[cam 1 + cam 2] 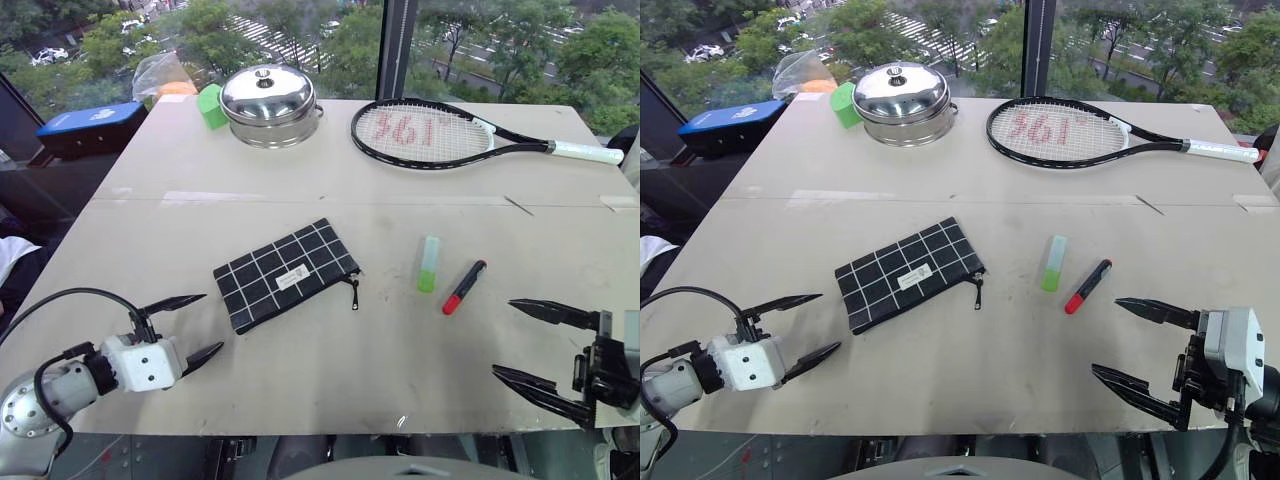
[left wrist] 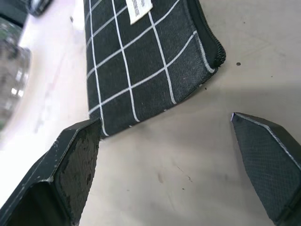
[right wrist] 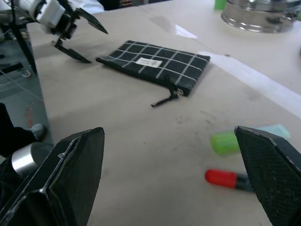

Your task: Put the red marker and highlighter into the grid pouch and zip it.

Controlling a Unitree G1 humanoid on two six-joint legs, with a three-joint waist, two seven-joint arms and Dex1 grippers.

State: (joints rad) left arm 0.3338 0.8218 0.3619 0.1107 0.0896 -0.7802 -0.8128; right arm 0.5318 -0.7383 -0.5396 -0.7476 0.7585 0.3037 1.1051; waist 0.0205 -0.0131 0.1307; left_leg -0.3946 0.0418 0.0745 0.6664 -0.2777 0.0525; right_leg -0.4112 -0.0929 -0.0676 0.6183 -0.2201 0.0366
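The grid pouch (image 1: 286,275) lies flat near the middle of the pale table (image 1: 330,185), turned at an angle, its white label facing up and its dark zipper pull (image 1: 354,294) hanging off the corner nearest the pens. Just beyond that corner, toward the robot's right, the highlighter (image 1: 428,264) rests on the table with its brighter green end toward the robot, and the red marker (image 1: 464,287) lies close beside it, slanted, red end toward the robot and black cap pointing away; neither pen touches the pouch. The left gripper (image 1: 192,326) hovers over the near left part of the table with its two black fingers spread wide and holding nothing, its tips near the pouch's near corner. The right gripper (image 1: 1126,342) sits at the near right edge, likewise spread wide and empty, pointing toward the pens with the marker a short way ahead. At the far side of the table stand a lidded steel pot (image 1: 268,105) with a bright green block (image 1: 210,105) beside it, and a black tennis racket (image 1: 455,136) with a white grip.
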